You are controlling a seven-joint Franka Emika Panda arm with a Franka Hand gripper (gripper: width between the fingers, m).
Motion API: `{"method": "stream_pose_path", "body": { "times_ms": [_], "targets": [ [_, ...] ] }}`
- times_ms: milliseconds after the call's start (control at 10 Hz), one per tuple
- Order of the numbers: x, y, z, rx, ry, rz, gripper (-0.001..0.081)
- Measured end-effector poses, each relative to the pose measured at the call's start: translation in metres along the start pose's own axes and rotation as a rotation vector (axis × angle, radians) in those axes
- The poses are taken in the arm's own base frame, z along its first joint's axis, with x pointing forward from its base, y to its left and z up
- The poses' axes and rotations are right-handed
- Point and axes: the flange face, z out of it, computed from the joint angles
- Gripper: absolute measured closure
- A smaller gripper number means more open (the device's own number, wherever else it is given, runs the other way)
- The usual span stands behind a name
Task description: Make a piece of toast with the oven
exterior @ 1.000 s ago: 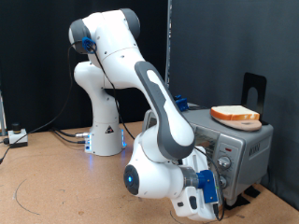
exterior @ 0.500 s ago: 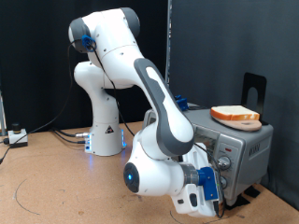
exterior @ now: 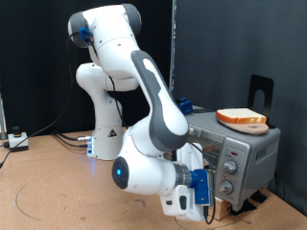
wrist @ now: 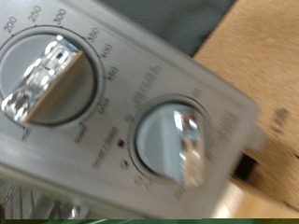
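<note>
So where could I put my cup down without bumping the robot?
The bare wooden table toward the exterior view's left, between the cables and the arm's base, looks free. It is crowded at the oven: the end effector sits by its knobs, and a bread slice is on top.

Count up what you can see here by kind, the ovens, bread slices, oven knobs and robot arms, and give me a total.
Ovens: 1, the oven
Bread slices: 1, the orange-crusted slice on a round tan board on top of the oven
Oven knobs: 2 in the wrist view, one knob and a second knob
Robot arms: 1, its gripper close to the oven's knob panel
Total: 5
</note>
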Motion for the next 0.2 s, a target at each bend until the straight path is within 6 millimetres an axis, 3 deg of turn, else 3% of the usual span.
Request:
{"method": "stream_pose_path", "body": {
  "times_ms": [200],
  "targets": [
    [-0.003,0.004,-0.032,-0.002,0.017,0.077,0.0000]
  ]
}}
